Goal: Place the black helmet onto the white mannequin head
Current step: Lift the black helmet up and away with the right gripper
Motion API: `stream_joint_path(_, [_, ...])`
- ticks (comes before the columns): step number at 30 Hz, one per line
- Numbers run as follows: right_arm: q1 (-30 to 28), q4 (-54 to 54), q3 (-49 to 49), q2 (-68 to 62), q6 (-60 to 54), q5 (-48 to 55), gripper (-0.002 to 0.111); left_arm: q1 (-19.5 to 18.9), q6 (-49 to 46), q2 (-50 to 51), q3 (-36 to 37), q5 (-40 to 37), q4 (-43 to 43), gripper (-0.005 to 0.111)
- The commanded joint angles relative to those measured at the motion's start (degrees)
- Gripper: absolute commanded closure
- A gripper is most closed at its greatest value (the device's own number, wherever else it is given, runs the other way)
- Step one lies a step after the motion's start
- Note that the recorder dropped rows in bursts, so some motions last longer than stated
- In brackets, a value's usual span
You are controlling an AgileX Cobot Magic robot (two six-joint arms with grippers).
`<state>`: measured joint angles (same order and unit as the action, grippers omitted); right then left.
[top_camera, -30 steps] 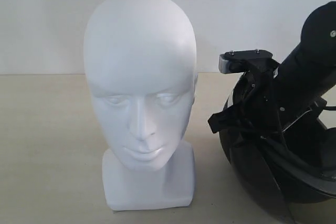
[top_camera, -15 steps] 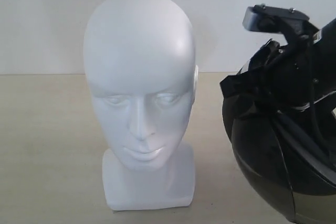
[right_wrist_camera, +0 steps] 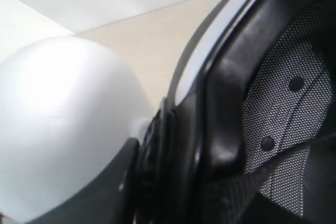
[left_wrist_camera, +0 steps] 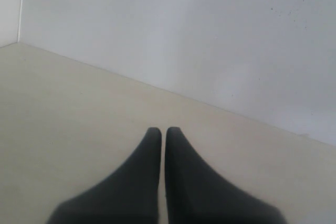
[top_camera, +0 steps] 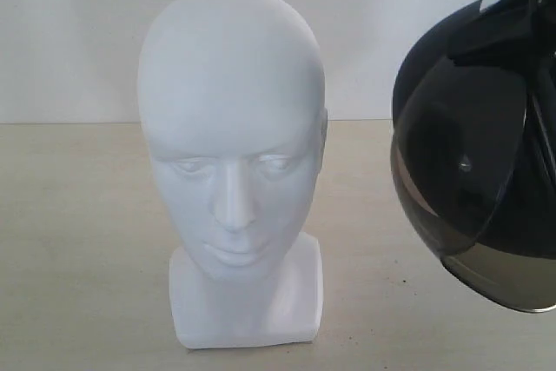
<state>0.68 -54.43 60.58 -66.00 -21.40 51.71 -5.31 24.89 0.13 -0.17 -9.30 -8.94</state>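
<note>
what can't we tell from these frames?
- black helmet: in the exterior view, its top and right side are cut off by the frame edge, so what holds it is only partly seen there.
- Helmet interior: in the exterior view, the tinted visor hides it.
- white mannequin head: in the right wrist view, blurred, crown only.
- left gripper: outside the exterior view, so its place relative to the head is unknown.

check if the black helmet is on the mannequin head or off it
Off. The black helmet hangs in the air beside the white mannequin head, whose crown is bare.
</note>
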Motion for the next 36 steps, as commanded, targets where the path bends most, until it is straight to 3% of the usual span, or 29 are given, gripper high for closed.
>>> stream_joint_path(1, [-4.11, -16.6, 1.34, 1.28, -9.18, 3.53, 0.108, -0.14, -0.15, -0.13, 0.17, 0.28, -0.08, 0.102])
stream_joint_path(8, [-10.11, -26.94, 0.91, 1.28, -13.17, 6.79, 0.108, -0.14, -0.15, -0.13, 0.17, 0.28, -0.08, 0.102])
stream_joint_path(14, [-17.02, -45.52, -3.04, 0.82, -19.13, 14.66, 0.108, -0.14, -0.15, -0.13, 0.17, 0.28, -0.08, 0.102])
stream_joint_path(18, [-21.19, -45.52, -3.86, -0.12, -20.03, 18.26, 0.108, -0.14, -0.15, -0.13, 0.17, 0.28, -0.08, 0.102])
stream_joint_path(26, [-21.87, -45.52, -3.71, -3.71, -20.69, 18.26, 0.108, -0.14, -0.15, -0.13, 0.17, 0.28, -0.08, 0.102])
stream_joint_path(36, [-21.77, -45.52, 7.14, -3.86, -17.21, 18.26, 0.108, -0.14, -0.15, -0.13, 0.17, 0.28, -0.08, 0.102])
